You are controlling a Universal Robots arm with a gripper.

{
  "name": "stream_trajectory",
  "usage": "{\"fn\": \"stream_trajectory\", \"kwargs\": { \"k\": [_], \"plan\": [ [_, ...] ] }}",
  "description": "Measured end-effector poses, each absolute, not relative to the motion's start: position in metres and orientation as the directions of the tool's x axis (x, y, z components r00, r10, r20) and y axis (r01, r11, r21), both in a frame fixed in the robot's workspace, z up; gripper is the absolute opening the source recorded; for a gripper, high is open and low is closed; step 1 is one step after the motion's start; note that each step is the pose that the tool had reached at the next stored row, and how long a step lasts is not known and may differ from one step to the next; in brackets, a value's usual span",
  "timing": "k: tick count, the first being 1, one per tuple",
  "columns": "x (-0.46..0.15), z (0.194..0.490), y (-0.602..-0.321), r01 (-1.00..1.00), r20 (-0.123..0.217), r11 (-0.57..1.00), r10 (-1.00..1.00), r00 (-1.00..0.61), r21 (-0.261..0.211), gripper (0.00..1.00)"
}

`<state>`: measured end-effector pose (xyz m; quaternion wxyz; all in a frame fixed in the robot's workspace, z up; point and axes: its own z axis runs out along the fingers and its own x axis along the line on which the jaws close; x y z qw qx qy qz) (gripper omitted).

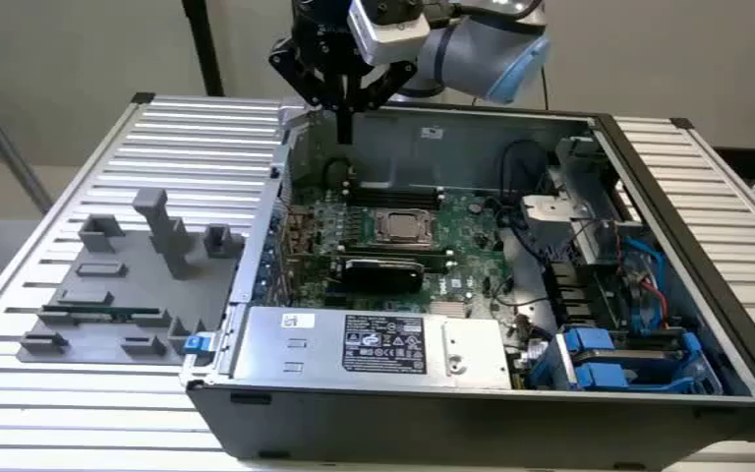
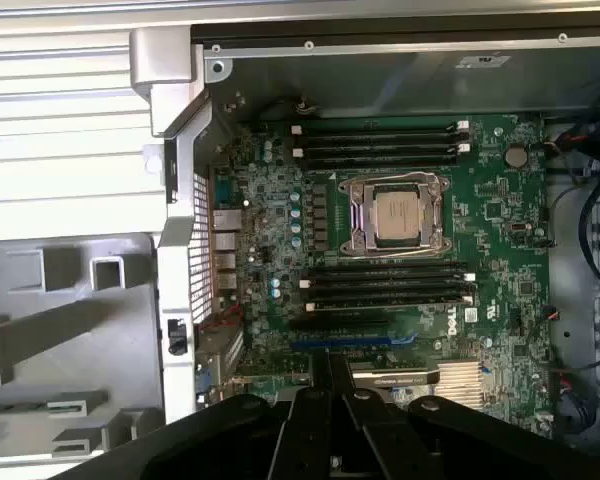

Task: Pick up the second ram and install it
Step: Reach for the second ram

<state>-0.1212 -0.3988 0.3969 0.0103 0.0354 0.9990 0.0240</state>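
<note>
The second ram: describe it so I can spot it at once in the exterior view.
Find the open computer case; on the slatted table to the exterior view's left of it sits a gray fixture plate with upright blocks. Toward that plate's near edge lies the second ram, the one slim green strip among plain gray plastic.

A robotics lab or assembly workshop: a ribbed aluminium-slat workbench [image 1: 63,393] carries an opened dark metal computer case [image 1: 483,423] and grey moulded plastic fixture blocks [image 1: 129,290].
</note>
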Motion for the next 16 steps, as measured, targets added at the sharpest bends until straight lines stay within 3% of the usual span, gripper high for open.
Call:
{"fn": "stream_trajectory", "kwargs": {
  "k": [16],
  "plan": [
    [-0.127, 0.3981, -0.4017, 0.07, -0.019, 0.996, 0.071, -0.997, 0.049, 0.0]
  ]
}}
